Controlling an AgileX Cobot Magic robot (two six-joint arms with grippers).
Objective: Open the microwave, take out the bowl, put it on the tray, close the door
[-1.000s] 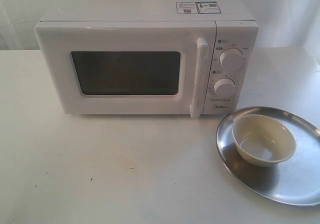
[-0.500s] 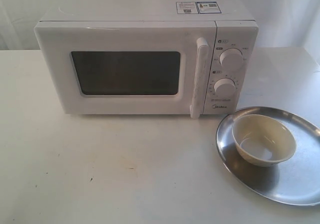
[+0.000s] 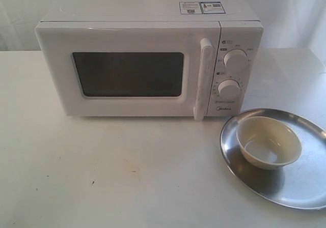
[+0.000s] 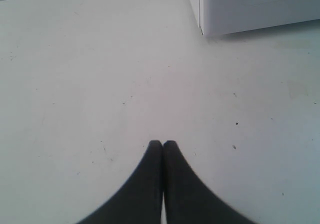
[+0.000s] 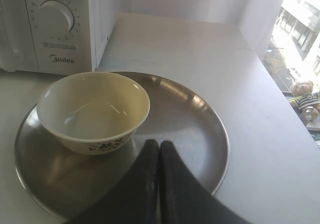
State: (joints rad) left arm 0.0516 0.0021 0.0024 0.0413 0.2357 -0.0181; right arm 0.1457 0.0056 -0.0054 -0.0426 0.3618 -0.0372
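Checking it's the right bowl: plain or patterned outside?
Cream bowl with a small dark print low on its side; right wrist view shows it best.

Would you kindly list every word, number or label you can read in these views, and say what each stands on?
"Midea": on the microwave control panel, below the lower dial.
Numerals around the lower dial: too blurred to read.
Two stickers on the microwave's top: too small to read.
Small labels beside the upper dial: illegible.
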